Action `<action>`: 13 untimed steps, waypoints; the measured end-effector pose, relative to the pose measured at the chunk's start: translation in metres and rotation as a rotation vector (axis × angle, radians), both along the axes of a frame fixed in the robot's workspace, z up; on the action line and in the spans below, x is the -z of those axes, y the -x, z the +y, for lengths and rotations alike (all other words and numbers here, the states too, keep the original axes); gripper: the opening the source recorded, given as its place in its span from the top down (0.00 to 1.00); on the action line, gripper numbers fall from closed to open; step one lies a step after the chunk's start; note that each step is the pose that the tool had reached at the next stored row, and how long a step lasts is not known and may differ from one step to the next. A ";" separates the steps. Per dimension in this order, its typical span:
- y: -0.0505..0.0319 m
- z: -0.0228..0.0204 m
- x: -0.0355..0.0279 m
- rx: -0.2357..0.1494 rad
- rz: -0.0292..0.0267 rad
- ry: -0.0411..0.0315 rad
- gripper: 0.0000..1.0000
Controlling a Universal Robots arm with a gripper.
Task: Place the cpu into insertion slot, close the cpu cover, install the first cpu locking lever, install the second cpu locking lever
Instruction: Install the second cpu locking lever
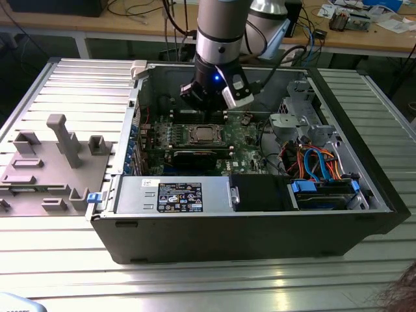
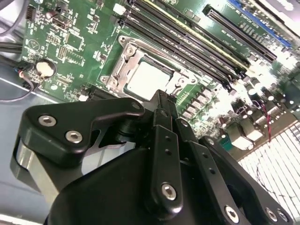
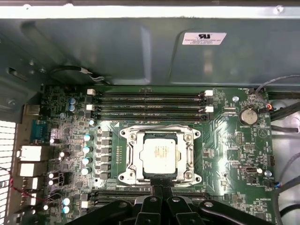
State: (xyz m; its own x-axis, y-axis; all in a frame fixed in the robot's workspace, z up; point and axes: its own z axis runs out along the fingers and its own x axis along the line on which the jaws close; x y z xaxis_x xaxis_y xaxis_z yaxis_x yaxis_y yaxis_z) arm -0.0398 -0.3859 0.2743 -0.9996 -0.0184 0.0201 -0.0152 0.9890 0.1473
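While I hang over the open pc case (image 1: pixel 364 195) in the exterior view, my claw (image 3: pixel 161 183) sits just off one edge of the insertion slot (image 3: pixel 125 161), fingertips pinched together w/ no gap I can make out and nothing between them, so empty-handed. Cpu (image 3: pixel 160 155) lies flat in the slot already, dull silver top facing up at me, square to the socket, no tilt that I can see. Cpu cover (image 3: pixel 189 154) looks folded down around it, frame ringing the chip, window showing the metal top; whether it's latched I can't say. Key relation: chip is dead ahead of my fingertips, just beyond them, along the line my closed fingers point. In the second wrist view same story, claw (image 2: pixel 161 101) tip right at the socket's near edge, cpu (image 2: pixel 149 78) just past it, memory slots (image 2: pixel 187 40) running along the far side of the socket. Board (image 3: pixel 234 150) is green all round, coin battery (image 3: pixel 248 116) well apart to one side. Levers: thin wire bits at the frame edge, too fine to tell if hooked. My read: cpu placed, cover down, I'm hovering at the socket's rim.
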 end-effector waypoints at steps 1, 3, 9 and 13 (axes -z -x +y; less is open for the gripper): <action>0.0000 0.0000 -0.0020 0.000 0.0000 0.0009 0.89; 0.0000 0.0001 -0.0089 0.000 0.0000 0.0041 0.89; 0.0000 0.0001 -0.0234 0.000 0.0000 0.0096 0.89; 0.0000 0.0001 -0.0335 0.000 0.0000 0.0136 0.89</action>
